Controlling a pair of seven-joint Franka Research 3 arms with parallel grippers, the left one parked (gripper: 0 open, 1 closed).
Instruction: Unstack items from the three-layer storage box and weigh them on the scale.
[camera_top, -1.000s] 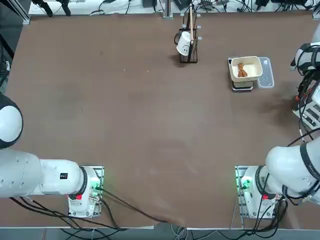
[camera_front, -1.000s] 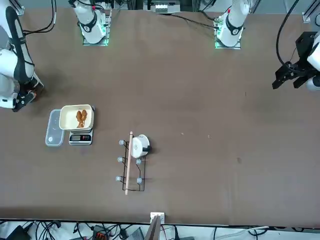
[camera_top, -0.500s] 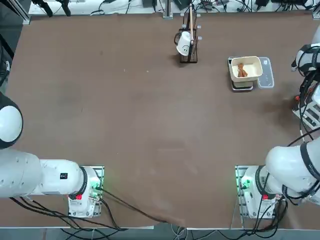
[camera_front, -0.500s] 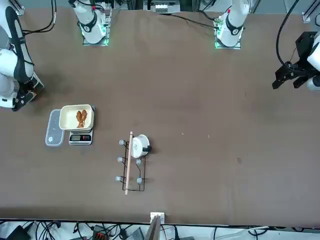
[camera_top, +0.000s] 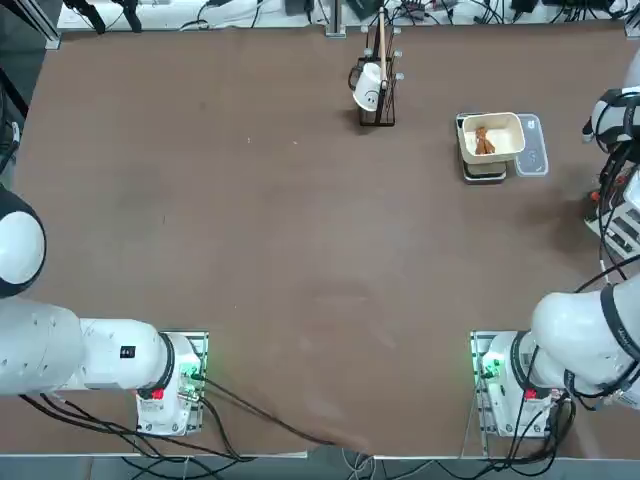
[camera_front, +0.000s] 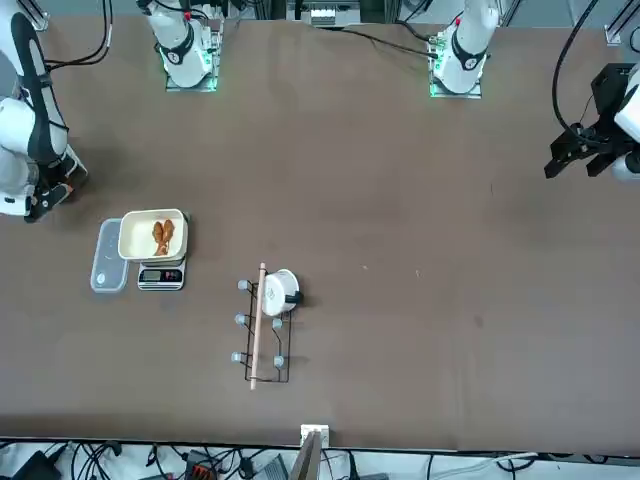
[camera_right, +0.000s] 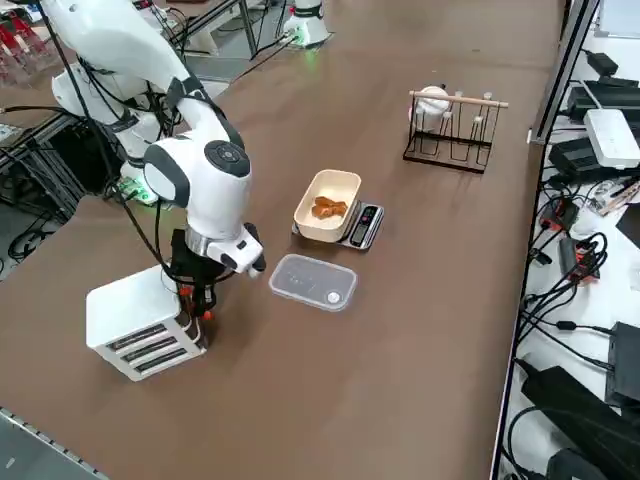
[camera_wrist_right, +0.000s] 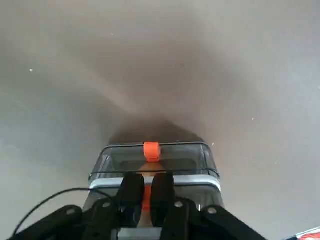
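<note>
So the right pincer (camera_wrist_right: 148, 200) is down at the storage box (camera_right: 150, 325), lower left of the side view. Its fingers are a little apart, on either side of an orange tab (camera_wrist_right: 146, 198); can't tell if they're gripping it. Near the middle there, the cream bowl (camera_right: 327, 190) sits on the scale (camera_right: 367, 227) with brown pieces (camera_right: 328, 208) inside, clear lid (camera_right: 313, 282) just beside on the table (camera_right: 330, 400).

A black wire rack (camera_right: 455, 140) stands upright on the table (camera_right: 380, 300), its light wooden rod (camera_front: 256, 330) running along the top and pale end caps fitted to its wire ends. A white cup (camera_top: 368, 86) with a black handle is located at the rack. Beyond the table edge, a white surface (camera_right: 590, 350) carries black cables and black boxes (camera_right: 560, 425).
</note>
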